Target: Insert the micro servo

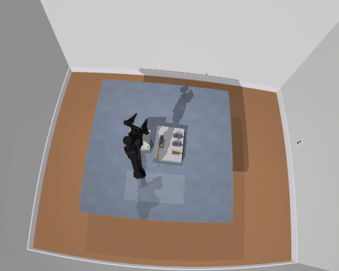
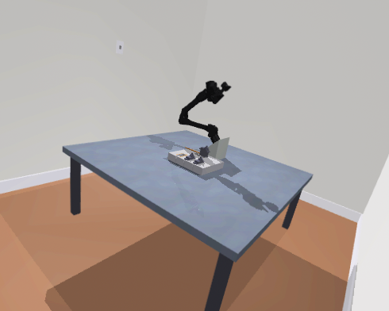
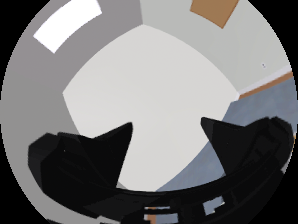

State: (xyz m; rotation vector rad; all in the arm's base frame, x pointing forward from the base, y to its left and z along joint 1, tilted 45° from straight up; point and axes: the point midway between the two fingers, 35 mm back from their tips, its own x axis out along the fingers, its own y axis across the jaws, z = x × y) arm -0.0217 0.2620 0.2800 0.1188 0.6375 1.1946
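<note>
The robot's white deck (image 1: 165,158) (image 2: 212,168) is a low box on the table. The marked pocket (image 1: 172,152) (image 2: 181,155) is outlined in orange near one corner and looks empty. A dark servo (image 1: 161,139) (image 2: 204,151), which looks like the loose one, is on the deck's other side and stands higher than the rest. Its orange cable (image 1: 158,152) stretches along the deck; its shaft direction is too small to tell. My gripper (image 1: 142,117) (image 2: 225,94) (image 3: 168,123) is wide open and empty, high above the table and away from the deck.
Two dark servos (image 1: 177,135) (image 1: 177,143) sit in a row with the pocket. A pale upright panel (image 1: 147,138) (image 2: 222,149) stands between the arm's base and the deck. The blue table (image 1: 203,190) (image 2: 146,178) carries everything; walls show in the wrist view.
</note>
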